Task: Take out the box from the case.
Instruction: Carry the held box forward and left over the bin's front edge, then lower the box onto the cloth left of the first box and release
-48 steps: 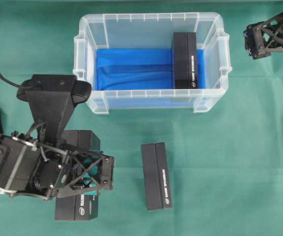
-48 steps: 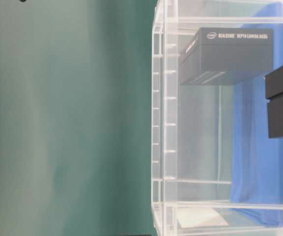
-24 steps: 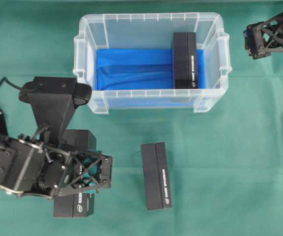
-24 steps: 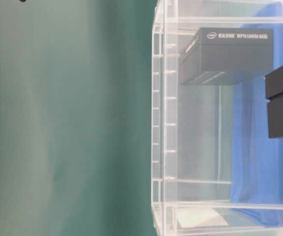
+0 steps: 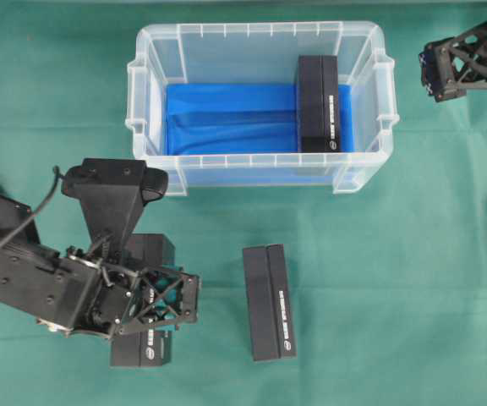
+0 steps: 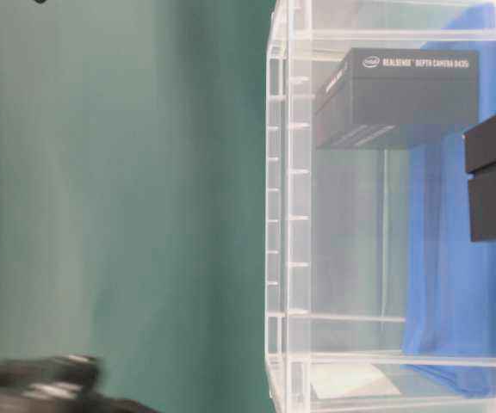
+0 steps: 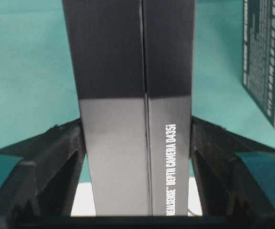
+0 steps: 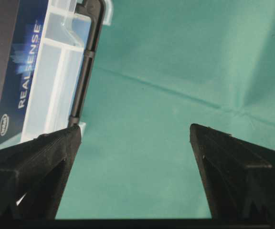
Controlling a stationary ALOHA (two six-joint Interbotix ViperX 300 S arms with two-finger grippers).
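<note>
Boxes are seen in three places: one box [image 5: 318,103] stands inside the case [image 5: 260,169] at its right end, a second box [image 5: 270,302] lies on the green tabletop [image 5: 413,279], and a third box [image 7: 132,105] is clamped between the fingers of the left end effector [image 5: 155,304] at near left. The right end effector [image 8: 135,157] is spread wide, empty.

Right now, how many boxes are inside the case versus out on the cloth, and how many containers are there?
Black boxes in the case: 1
Black boxes on the green cloth: 1
Clear cases: 1
Total: 3
</note>
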